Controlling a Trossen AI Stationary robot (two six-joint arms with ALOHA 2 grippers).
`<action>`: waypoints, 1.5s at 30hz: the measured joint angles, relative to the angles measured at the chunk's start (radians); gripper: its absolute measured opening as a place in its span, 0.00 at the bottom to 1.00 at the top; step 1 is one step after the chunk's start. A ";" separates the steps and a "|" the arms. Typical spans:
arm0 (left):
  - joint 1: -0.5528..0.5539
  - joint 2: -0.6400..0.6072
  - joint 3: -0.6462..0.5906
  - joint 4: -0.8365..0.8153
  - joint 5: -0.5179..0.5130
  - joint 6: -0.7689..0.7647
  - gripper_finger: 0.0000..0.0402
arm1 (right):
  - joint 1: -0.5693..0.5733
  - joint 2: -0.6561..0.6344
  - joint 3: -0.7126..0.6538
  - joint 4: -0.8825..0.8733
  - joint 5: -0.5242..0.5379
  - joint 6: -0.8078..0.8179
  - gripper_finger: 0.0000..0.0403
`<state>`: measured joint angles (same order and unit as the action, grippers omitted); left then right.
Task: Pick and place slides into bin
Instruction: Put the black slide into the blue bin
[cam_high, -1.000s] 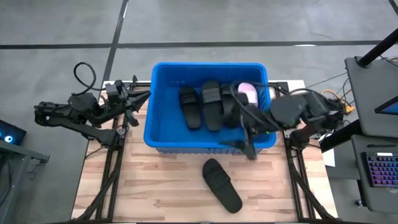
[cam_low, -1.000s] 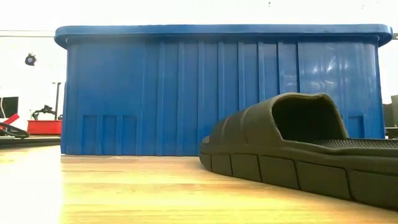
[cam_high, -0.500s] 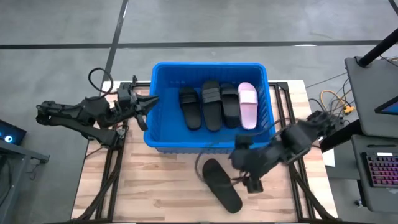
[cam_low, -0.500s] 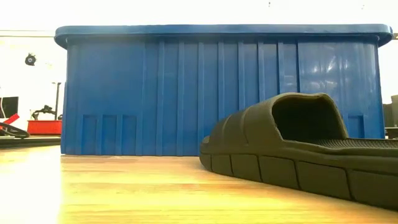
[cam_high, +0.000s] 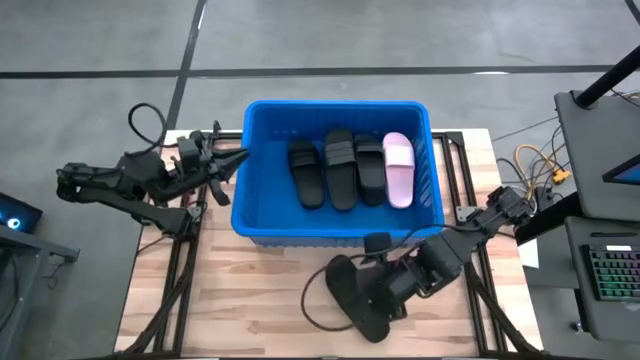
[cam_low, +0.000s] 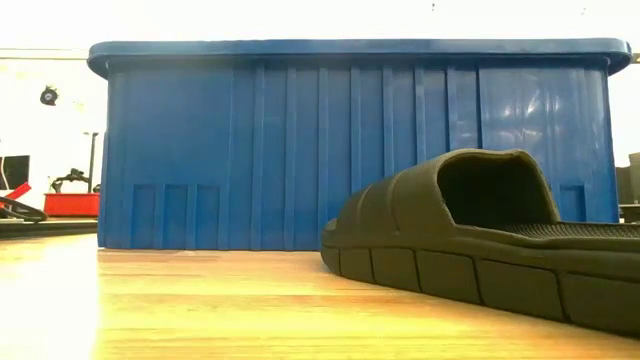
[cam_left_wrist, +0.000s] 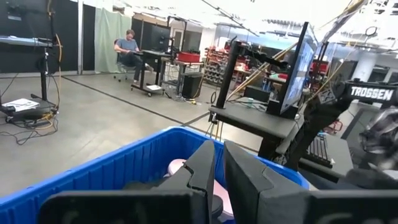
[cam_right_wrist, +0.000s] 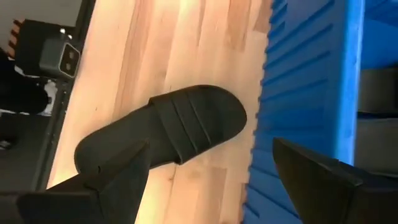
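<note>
The blue bin (cam_high: 262, 215) stands at the table's far middle. Three black slides (cam_high: 340, 168) and one pink slide (cam_high: 398, 168) lie flat side by side on its floor. Another black slide (cam_high: 350, 290) lies sole down on the table in front of the bin; it also shows in the low view (cam_low: 480, 240) and the right wrist view (cam_right_wrist: 168, 134). My right gripper (cam_high: 378, 290) is open above that slide, its fingers spread wide (cam_right_wrist: 211, 149), touching nothing. My left gripper (cam_high: 228, 163) is shut and empty by the bin's left rim (cam_left_wrist: 219, 162).
The bin's near wall (cam_right_wrist: 298, 93) stands close beside the loose slide. Bare wooden table (cam_high: 250, 300) lies left of the slide and along the near edge. Black frame rails (cam_high: 185, 260) run along the table's sides. A person sits far off in the room (cam_left_wrist: 127, 46).
My right gripper has gone from over the bin's near right corner toward the table's near edge and down, to above the black slide on the table. My left gripper has barely moved. The slides have kept still.
</note>
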<state>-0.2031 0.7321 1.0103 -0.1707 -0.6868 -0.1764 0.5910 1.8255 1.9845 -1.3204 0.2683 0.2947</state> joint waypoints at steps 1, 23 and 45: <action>0.000 -0.003 0.000 -0.001 0.000 0.000 0.05 | -0.001 -0.007 -0.028 0.017 0.011 0.000 0.80; 0.000 -0.002 -0.001 -0.003 0.001 0.000 0.05 | 0.044 -0.010 -0.578 0.516 0.099 -0.020 0.76; 0.000 0.076 -0.002 -0.004 0.001 0.008 0.05 | 0.053 0.093 -0.784 0.828 0.251 -0.223 0.66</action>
<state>-0.2033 0.8081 1.0084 -0.1748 -0.6859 -0.1683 0.6441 1.9183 1.2008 -0.4923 0.5193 0.0721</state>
